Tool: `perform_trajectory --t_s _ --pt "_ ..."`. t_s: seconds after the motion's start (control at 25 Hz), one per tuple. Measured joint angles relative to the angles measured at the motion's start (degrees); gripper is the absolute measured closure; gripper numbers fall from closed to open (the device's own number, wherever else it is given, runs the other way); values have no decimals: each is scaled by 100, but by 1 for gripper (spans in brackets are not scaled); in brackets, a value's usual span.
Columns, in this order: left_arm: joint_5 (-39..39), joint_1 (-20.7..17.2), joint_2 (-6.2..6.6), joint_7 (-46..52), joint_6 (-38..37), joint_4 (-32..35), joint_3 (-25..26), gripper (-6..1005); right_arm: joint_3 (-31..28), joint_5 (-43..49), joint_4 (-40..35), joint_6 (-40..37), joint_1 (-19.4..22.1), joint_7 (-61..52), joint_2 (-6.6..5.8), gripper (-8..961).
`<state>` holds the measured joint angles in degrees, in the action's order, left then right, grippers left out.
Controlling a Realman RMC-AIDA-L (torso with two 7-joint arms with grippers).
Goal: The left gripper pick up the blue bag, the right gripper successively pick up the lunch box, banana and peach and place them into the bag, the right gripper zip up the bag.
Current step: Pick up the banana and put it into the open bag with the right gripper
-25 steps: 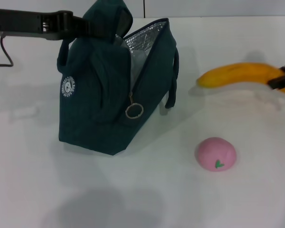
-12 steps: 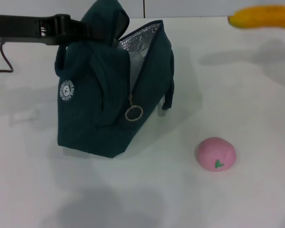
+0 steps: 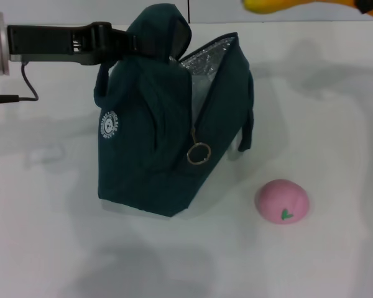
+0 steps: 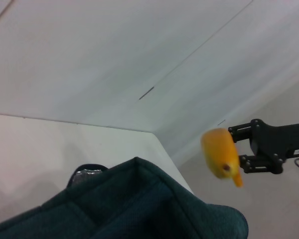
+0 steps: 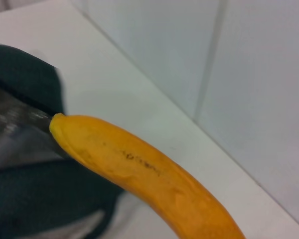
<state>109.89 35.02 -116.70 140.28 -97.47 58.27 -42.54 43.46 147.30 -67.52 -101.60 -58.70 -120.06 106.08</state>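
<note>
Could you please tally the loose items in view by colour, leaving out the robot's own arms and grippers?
Dark teal-blue: 1, the blue bag
Yellow-orange: 1, the banana
Pink: 1, the peach
Total: 3

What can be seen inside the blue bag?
Through the open top of the blue bag, only silver foil lining shows. Its lower interior is hidden by the fabric walls, so any contents cannot be confirmed.

The banana (image 3: 280, 5) is cut off by the head view's top edge (only its lower curve shows). The blue bag (image 3: 155, 143) hides its contents.
</note>
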Motion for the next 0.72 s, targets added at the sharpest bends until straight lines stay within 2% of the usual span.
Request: perform_trajectory --t_s 0.12,0.32,0.56,0.72 --pt "-3 -18 -7 0 6 -4 -7 963 252 -1 -2 -149 -174 -5 57 504" --pt "-4 25 -10 -67 20 -173 -9 963 959 57 -1 -126 -373 -106 222 504" --pt "-2 74 -11 -148 24 -282 -18 963 1341 145 70 7 -681 -125 412 504" --pt "7 97 -45 -179 28 -290 -27 963 1544 389 157 93 -914 -130 600 504"
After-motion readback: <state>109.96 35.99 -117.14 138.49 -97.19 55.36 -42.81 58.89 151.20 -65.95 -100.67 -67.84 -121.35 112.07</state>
